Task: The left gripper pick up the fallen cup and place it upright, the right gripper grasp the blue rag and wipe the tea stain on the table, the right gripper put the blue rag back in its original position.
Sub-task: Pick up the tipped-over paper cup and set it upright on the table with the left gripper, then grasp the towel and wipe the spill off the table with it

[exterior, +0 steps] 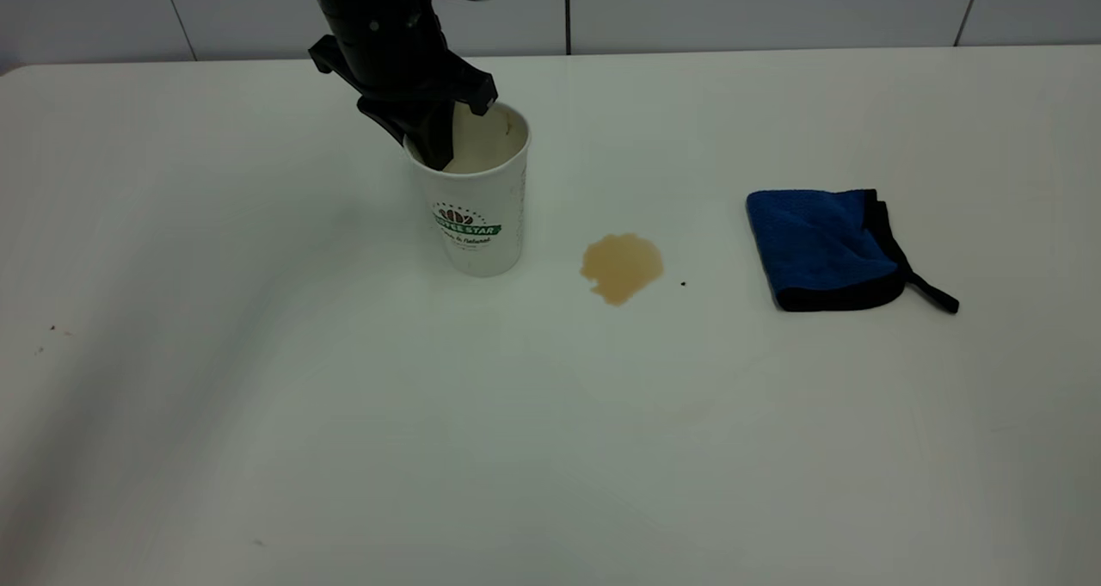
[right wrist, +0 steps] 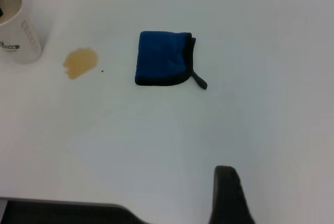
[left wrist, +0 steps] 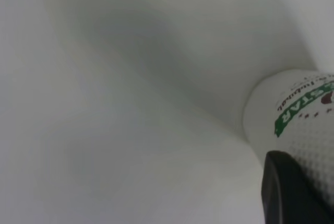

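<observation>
The white paper cup (exterior: 477, 216) with the green and brown logo stands upright on the white table (exterior: 550, 448), left of centre. My left gripper (exterior: 430, 143) comes down from above and is shut on the cup's rim, one finger inside the cream interior and one finger (left wrist: 287, 192) against the outer wall (left wrist: 297, 114). The light-brown tea stain (exterior: 621, 266) lies just right of the cup. Farther right the folded blue rag (exterior: 817, 246) lies flat, its black loop trailing right. My right gripper (right wrist: 224, 192) is high over the near table, well away from the rag (right wrist: 162, 57), the stain (right wrist: 81, 62) and the cup (right wrist: 18, 41).
A tiny dark speck (exterior: 683, 283) sits between the stain and the rag. A tiled wall runs behind the table's far edge. White tabletop stretches across the front and at the far left.
</observation>
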Robot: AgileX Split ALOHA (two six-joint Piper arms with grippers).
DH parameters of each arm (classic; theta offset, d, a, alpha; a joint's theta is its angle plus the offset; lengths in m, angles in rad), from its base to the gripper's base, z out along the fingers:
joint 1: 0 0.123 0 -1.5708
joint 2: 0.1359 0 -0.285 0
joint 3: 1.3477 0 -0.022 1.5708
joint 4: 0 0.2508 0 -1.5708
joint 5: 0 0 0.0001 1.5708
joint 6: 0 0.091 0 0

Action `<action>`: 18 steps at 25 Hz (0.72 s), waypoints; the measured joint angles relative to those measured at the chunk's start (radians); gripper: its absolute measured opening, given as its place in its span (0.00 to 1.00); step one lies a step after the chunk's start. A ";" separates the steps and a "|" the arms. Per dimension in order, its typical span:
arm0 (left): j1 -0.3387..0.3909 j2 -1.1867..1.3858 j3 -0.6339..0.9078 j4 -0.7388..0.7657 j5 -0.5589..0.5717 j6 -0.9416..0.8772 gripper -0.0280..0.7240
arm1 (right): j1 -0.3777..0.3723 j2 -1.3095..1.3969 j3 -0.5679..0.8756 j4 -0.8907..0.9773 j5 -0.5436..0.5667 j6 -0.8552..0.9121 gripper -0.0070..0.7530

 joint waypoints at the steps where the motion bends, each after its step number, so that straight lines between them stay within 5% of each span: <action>1: 0.000 0.000 0.000 0.000 0.000 0.000 0.17 | 0.000 0.000 0.000 0.000 0.000 0.000 0.71; 10: 0.000 -0.069 -0.015 -0.001 0.046 0.000 0.63 | 0.000 0.000 0.000 0.002 0.000 0.000 0.71; 18: 0.000 -0.246 -0.091 0.000 0.224 0.000 0.70 | 0.000 0.000 0.000 0.002 0.000 0.000 0.71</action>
